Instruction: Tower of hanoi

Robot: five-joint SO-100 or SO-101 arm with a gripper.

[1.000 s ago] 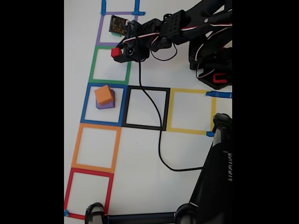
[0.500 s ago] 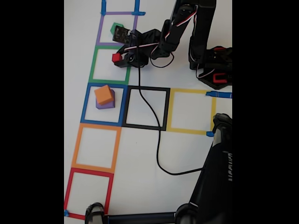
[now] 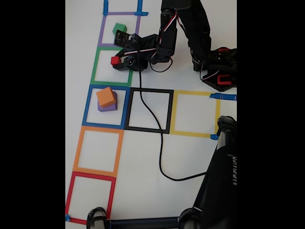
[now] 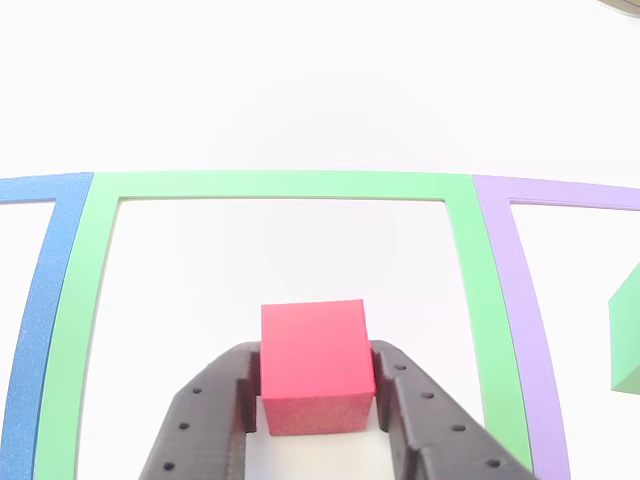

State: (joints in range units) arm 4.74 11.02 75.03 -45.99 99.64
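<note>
Currently the tool [image 4: 315,400] is clamped on the red cube [image 4: 313,360], 1 black finger on each side, over the green tape square [image 3: 113,67] on the white surface [image 3: 143,157]. Whether the cube touches the surface, can't tell. Orange cube [image 3: 106,96] sits stacked on the purple cube [image 3: 107,107] inside the blue tape square [image 3: 106,106]. Green cube [image 3: 119,30] is in the purple tape square [image 3: 118,30], just behind the arm. White lettering on the black stand [image 3: 221,176] at lower right of the fixed view is unreadable.
</note>
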